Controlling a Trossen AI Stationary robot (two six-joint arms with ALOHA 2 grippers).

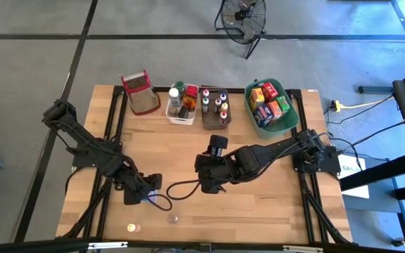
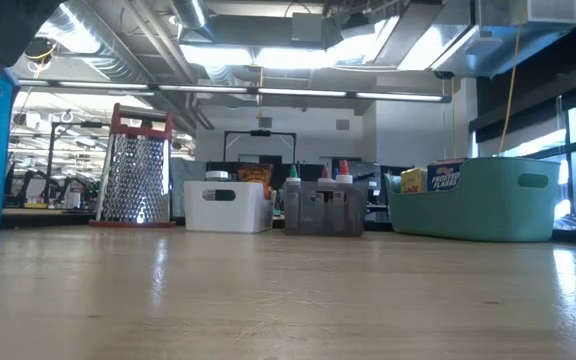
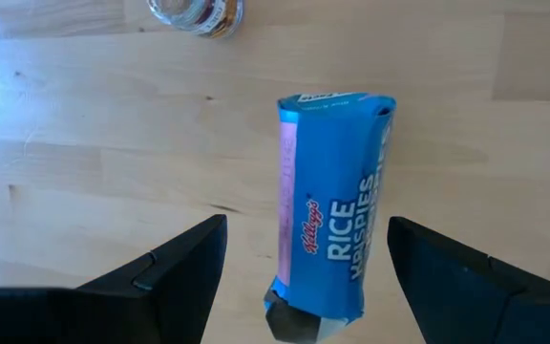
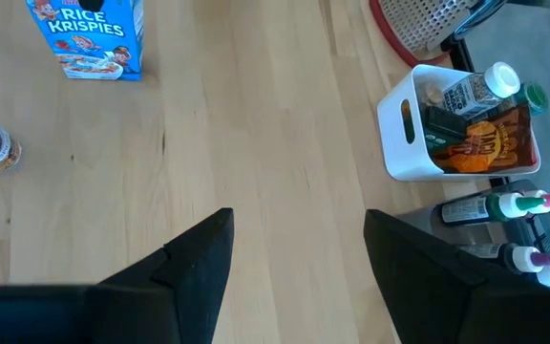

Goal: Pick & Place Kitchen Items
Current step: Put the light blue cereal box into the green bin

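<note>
The left gripper hangs over the table's 7 o'clock area, fingers spread on either side of an upright blue cereal box without touching it. The right gripper, also spread and empty, hovers near the table's centre. A small jar stands at 6 o'clock. More boxes fill the green bin at 1 o'clock, bottles the white bin at 12.

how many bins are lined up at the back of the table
3: a white bin beside the cheese grater, a grey bin of bottles in the middle, and a green bin of boxes at the right end.
</note>
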